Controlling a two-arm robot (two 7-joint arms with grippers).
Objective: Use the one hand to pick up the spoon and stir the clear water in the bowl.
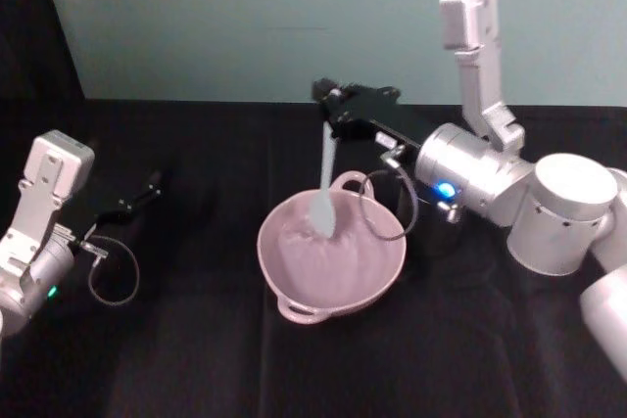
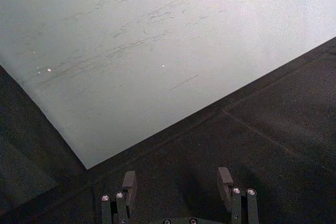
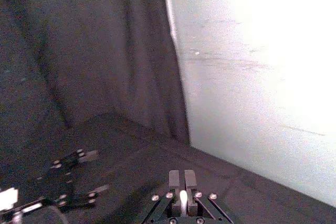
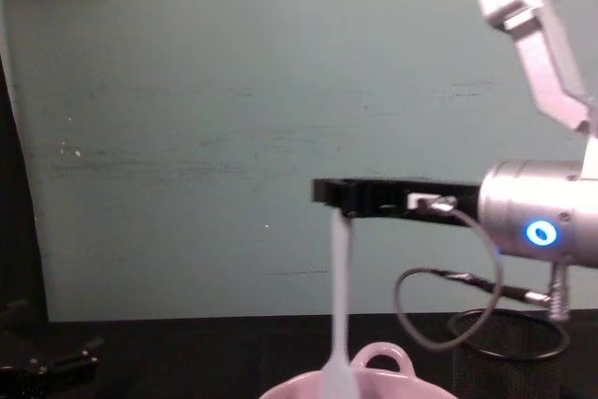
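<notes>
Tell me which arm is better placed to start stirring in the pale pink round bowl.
Right. The right gripper holds the long white plastic spoon upright, its head already in the pink bowl. The left gripper sits open, far to the left.

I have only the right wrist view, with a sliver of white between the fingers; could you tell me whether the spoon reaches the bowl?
Observer: Yes. The spoon hangs straight down from the right gripper, and its head sits inside the pink bowl.
Operator: Thank you. Is it over the bowl's middle?
Observer: No, it is toward the far side, close to the far loop handle.
Operator: Does anything stand near the bowl?
Observer: A black wire-mesh cup stands just to the bowl's right, beneath the right wrist. The left gripper is parked at the robot's left, its fingers open.
</notes>
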